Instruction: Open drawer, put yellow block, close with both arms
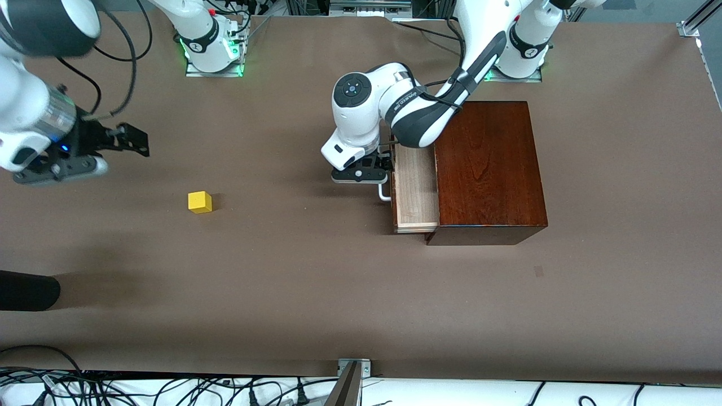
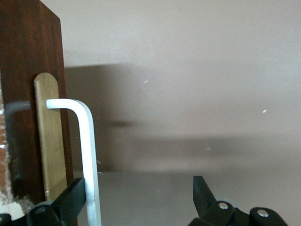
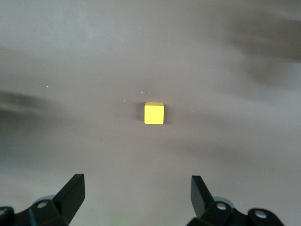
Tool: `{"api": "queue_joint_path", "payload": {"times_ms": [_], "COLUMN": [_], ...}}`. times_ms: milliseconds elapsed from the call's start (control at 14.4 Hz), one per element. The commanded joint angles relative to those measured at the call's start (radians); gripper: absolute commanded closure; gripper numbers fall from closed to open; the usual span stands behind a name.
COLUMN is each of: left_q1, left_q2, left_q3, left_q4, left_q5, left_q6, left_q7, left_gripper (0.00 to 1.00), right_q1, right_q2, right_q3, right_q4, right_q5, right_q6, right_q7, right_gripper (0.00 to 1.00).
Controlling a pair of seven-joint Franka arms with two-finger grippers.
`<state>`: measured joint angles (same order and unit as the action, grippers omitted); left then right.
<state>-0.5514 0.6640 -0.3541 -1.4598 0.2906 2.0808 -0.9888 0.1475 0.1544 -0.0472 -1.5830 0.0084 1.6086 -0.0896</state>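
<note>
The drawer (image 1: 416, 186) stands partly pulled out of the dark wooden box (image 1: 488, 169), its pale tray showing bare. My left gripper (image 1: 386, 164) is at the drawer's white bar handle (image 1: 384, 194). In the left wrist view the handle (image 2: 87, 141) runs between the open jaws of the left gripper (image 2: 138, 188), right beside one finger (image 2: 75, 193), in front of the dark drawer front (image 2: 28, 94). The yellow block (image 1: 199, 202) rests on the table toward the right arm's end. My right gripper (image 1: 134, 141) hangs open in the air, and its wrist view has the block (image 3: 154, 113) ahead of the gripper (image 3: 136, 188).
A black rounded object (image 1: 28, 290) juts in over the table's side edge, at the right arm's end. Cables (image 1: 169, 389) and a metal bracket (image 1: 352, 366) run along the edge nearest the front camera. Brown table surface (image 1: 316, 282) lies between the block and the drawer.
</note>
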Motion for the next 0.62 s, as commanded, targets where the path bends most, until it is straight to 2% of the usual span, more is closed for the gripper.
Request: {"api": "queue_joint_path", "payload": {"times_ms": [0,208,415,554], "left_q1": [-0.019,-0.006,0.024,0.086], "left_q2": [0.023,-0.026,-0.116,-0.182], "left_q3": [0.0,0.001,0.003,-0.002], "left_q4": [0.044,0.044,0.042,0.042], "left_q5": [-0.028,-0.027,-0.027,-0.028], "left_q6": [0.025,0.004,-0.184,-0.302], "left_q7": [-0.03,-0.015,-0.004,0.069], "left_gripper": [0.0,0.0,0.0,0.0], "right_q1": [0.004,0.017,0.017,0.017], "right_q2": [0.103,0.161,0.171,0.166], "right_q3": [-0.002,0.0,0.0,0.0], "right_q4": [0.028,0.008,-0.113,-0.21], "right_q5": [0.002,0.005,0.013,0.015], "right_q6": [-0.015,0.057,0.207,0.331], "right_q7": [-0.033,-0.042,-0.039,-0.039], "right_gripper": [0.0,0.0,0.0,0.0]}}
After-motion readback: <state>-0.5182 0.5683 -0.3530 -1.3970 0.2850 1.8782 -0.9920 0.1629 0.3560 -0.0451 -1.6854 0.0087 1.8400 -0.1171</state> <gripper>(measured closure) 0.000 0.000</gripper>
